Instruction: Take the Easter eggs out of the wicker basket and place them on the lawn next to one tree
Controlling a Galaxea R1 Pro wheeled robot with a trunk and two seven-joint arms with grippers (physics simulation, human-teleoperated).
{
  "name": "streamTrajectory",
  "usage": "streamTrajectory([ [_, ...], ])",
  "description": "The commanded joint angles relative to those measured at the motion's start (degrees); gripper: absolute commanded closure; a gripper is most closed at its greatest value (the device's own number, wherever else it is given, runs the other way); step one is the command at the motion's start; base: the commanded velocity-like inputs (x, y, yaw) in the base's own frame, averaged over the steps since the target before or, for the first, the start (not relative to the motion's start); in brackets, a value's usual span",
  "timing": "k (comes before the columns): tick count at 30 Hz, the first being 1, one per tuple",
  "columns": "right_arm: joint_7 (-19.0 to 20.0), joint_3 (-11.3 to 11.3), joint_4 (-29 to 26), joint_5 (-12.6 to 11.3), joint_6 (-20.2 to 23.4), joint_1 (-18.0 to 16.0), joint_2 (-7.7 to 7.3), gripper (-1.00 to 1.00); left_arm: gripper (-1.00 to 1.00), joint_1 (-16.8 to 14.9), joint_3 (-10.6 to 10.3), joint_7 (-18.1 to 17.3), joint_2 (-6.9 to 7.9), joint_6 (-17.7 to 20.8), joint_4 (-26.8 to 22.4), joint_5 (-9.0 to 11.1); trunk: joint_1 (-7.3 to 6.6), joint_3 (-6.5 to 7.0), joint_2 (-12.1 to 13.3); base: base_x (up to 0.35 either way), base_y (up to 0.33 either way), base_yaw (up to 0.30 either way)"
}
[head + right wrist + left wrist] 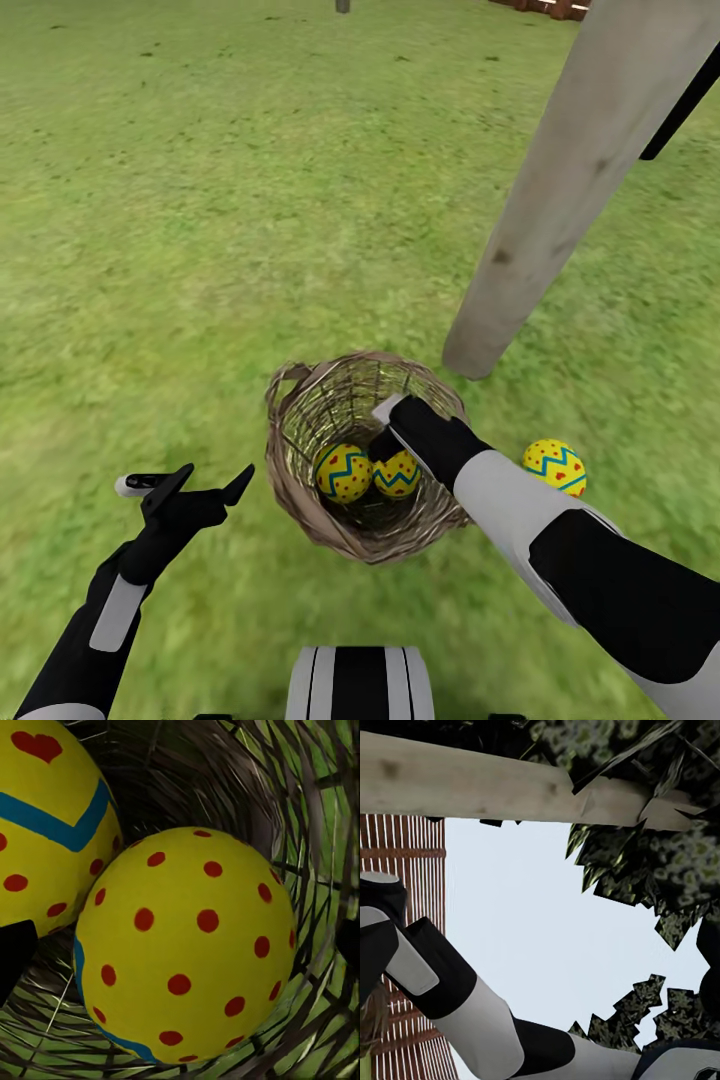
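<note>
Mottled green lawn (200, 200) spreads across the head view, with a strip of brown slat fence (545, 6) at the far edge. Reaching down into the wicker basket (300, 400), the right end effector (385, 448) has its black wrist over the rim and its fingertips down among the eggs; whether its fingers are spread or closed cannot be told, though the right wrist view shows dark finger edges at either side of a yellow egg with red dots and a blue band low on its side (187, 945), seen very close. That egg (398, 474) lies on the basket floor, touching a second egg with a blue zigzag band and red marks (343, 472), which the right wrist view shows beside it with a red heart (45, 817). The basket stands upright on the grass, near the foot of the pale grey-beige tree trunk (560, 190), which leans away toward the upper right of the head view. A third egg (555, 466) rests on the lawn outside the basket, on the robot's right, near the trunk's base. The left end effector (205, 485) hovers over the grass on the robot's left of the basket, its two fingers spread wide and holding nothing. From the left wrist view the trunk (495, 787), dark speckled leaves (660, 870) and the right arm (472, 1012) appear against pale sky.
</note>
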Motion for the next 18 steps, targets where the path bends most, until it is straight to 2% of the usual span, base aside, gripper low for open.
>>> streamTrajectory([
  [1,-0.27,0.23,0.00,-0.12,0.20,-0.06,0.00,-1.00,-1.00,-0.01,-0.01,-0.19,0.01,0.61,-0.03,0.01,0.02,-0.26,-0.03,0.000,0.000,0.000],
  [4,-0.75,0.24,0.00,-0.19,0.37,-0.06,0.00,-1.00,-1.00,-0.01,-0.01,-0.19,0.01,0.60,-0.03,0.01,0.09,-0.92,-0.07,0.000,0.000,0.000],
  [8,-0.96,0.24,0.00,-0.35,0.66,-0.06,0.00,-1.00,-1.00,-0.01,-0.01,-0.11,0.01,0.60,-0.03,0.01,0.12,-1.14,-0.08,0.000,0.000,0.000],
  [11,-0.55,0.35,0.23,-0.68,1.63,-0.04,0.00,-1.00,-1.00,0.23,0.08,0.51,-0.78,0.60,0.68,0.08,0.12,-1.14,-0.08,0.000,0.000,0.000],
  [18,-0.96,0.64,0.99,-0.42,0.79,0.00,0.00,-1.00,-1.00,0.33,0.08,0.26,-1.23,0.60,0.68,0.01,0.12,-1.14,-0.08,0.000,0.000,0.000],
])
